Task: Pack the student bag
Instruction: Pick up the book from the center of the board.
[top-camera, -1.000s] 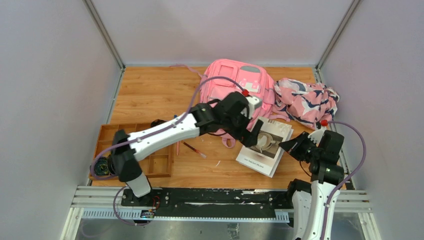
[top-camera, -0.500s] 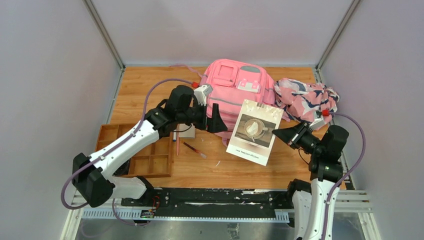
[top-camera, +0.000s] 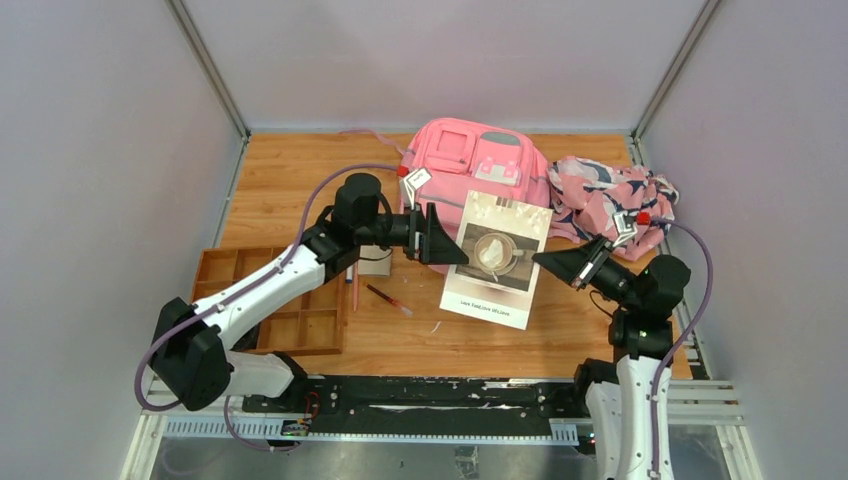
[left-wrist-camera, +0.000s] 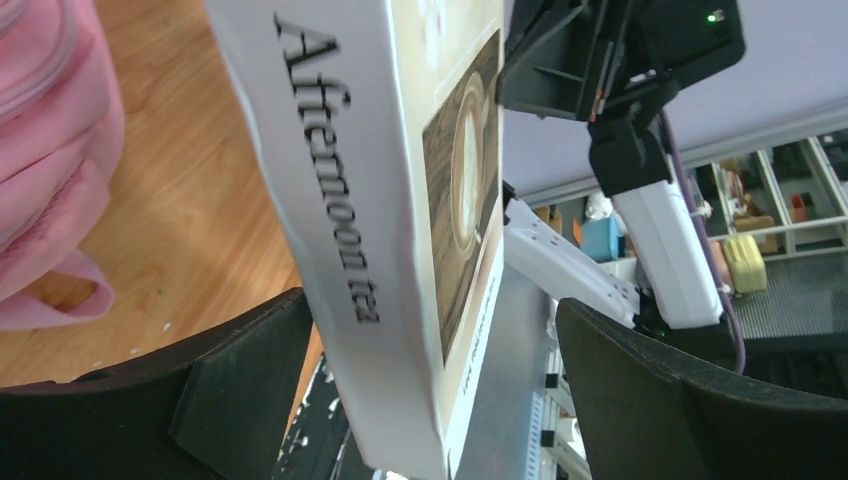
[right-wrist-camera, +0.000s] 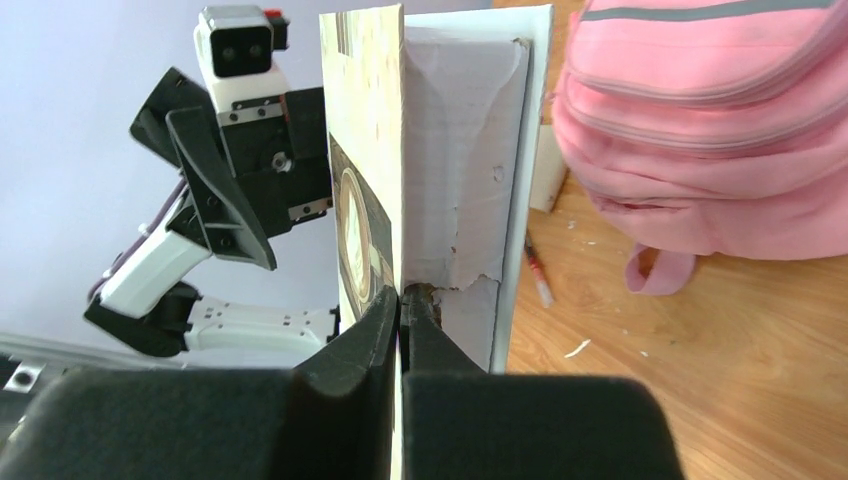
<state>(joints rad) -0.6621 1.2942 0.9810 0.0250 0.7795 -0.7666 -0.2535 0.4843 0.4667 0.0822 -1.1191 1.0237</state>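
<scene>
The pink student bag (top-camera: 470, 165) lies at the back centre of the table. A white book (top-camera: 495, 255) with a coffee-cup picture and "Afternoon tea" on its spine (left-wrist-camera: 340, 200) is held up, tilted, in front of the bag. My right gripper (top-camera: 545, 260) is shut on the book's front cover at its right edge (right-wrist-camera: 402, 295). My left gripper (top-camera: 440, 240) is open, and its fingers straddle the spine edge (left-wrist-camera: 430, 330). The bag also shows in the right wrist view (right-wrist-camera: 720, 130).
A pink cloth with a navy-white pattern (top-camera: 610, 200) is bunched right of the bag. A wooden compartment tray (top-camera: 300, 320) sits at the front left. A pink pencil (top-camera: 354, 290) and a dark pen (top-camera: 388, 298) lie on the table beside the tray.
The right gripper has lifted the book off the table and carried it left and up. The left arm pulled back from over the book and now has its open jaws at the spine.
</scene>
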